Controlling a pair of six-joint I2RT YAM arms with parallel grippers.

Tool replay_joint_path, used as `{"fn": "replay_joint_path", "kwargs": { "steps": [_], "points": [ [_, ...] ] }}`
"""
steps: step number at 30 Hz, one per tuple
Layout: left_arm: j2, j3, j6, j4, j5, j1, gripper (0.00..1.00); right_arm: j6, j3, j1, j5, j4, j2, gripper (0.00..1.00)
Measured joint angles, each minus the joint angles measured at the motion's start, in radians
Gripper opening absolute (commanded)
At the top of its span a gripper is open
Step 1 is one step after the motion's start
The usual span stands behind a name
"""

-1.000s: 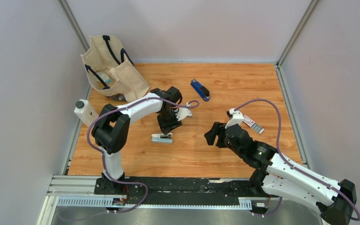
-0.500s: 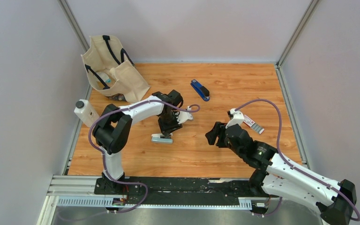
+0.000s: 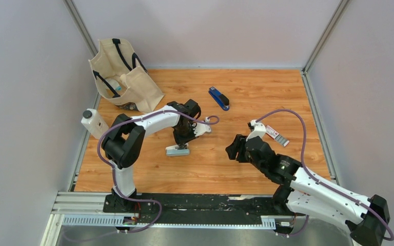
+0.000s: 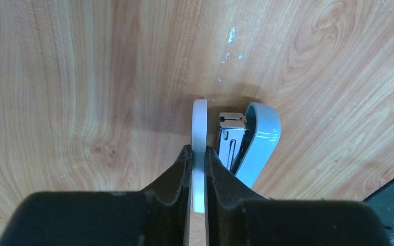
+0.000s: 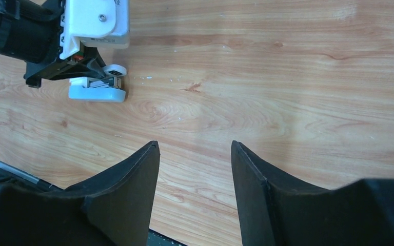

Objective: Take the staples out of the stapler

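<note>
The stapler [image 3: 177, 150] is found on the table [image 3: 246, 174] at about eight o'clock from its middle, laid on its side and splayed open. In the left wrist view its white arm [image 4: 199, 120] is seen clamped edge-on between the jaws of the left gripper [image 4: 199, 154]. The metal magazine [image 4: 230, 141] and the pale blue cover [image 4: 260, 136] are spread away at three o'clock of that arm. The staples are presumably carried in the magazine, though no strip can be made out there. The right gripper [image 5: 195, 187] is held at four o'clock of the table's middle, well apart from the stapler, its jaws parted with nothing between them. The stapler is judged light and stiff, with smooth plastic that may slide or pivot on the wood when pushed. The hold on the thin white arm looks narrow, so some twisting is to be expected. A staple strip is expected to be light and brittle, easily snapped into pieces, so it should be pinched by its long flanks — or let slide out of the open channel — rather than bent.
</note>
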Motion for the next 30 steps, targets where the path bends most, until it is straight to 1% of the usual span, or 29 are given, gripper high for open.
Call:
{"fn": "replay_joint_path", "kwargs": {
  "steps": [1, 2, 4, 7, 11, 14, 20, 22, 26, 30],
  "points": [
    [0.0, 0.0, -0.002, 0.001, -0.001, 0.0, 0.02, 0.0, -0.003, 0.0, -0.002, 0.0, 0.003, 0.59],
    [0.0, -0.001, -0.003, 0.003, -0.002, 0.0, 0.0, 0.001, -0.008, 0.0, -0.005, 0.003, 0.008, 0.6],
    [-0.001, -0.004, -0.008, 0.008, -0.006, 0.0, 0.0, 0.004, -0.017, 0.0, -0.013, 0.013, 0.014, 0.63],
    [-0.008, -0.01, -0.026, 0.022, -0.03, 0.0, 0.0, 0.011, -0.024, 0.0, -0.03, 0.038, 0.034, 0.69],
    [-0.054, -0.043, -0.055, 0.075, -0.121, -0.004, 0.0, 0.013, -0.024, 0.0, -0.061, 0.103, 0.084, 0.75],
    [-0.142, -0.05, -0.079, 0.089, -0.203, -0.003, 0.0, 0.013, -0.021, 0.0, -0.096, 0.171, 0.151, 0.8],
    [-0.412, -0.05, -0.127, 0.119, -0.336, -0.005, 0.0, 0.013, 0.01, -0.002, -0.193, 0.333, 0.291, 0.88],
    [-0.496, -0.053, -0.137, 0.123, -0.376, -0.011, 0.0, 0.014, 0.029, -0.003, -0.235, 0.391, 0.322, 0.88],
    [-0.647, -0.118, -0.144, 0.145, -0.441, -0.05, 0.0, 0.027, 0.082, -0.006, -0.331, 0.53, 0.376, 0.86],
    [-0.723, -0.171, -0.169, 0.138, -0.455, -0.084, 0.0, 0.055, 0.132, -0.009, -0.425, 0.69, 0.429, 0.82]
  ]
}}
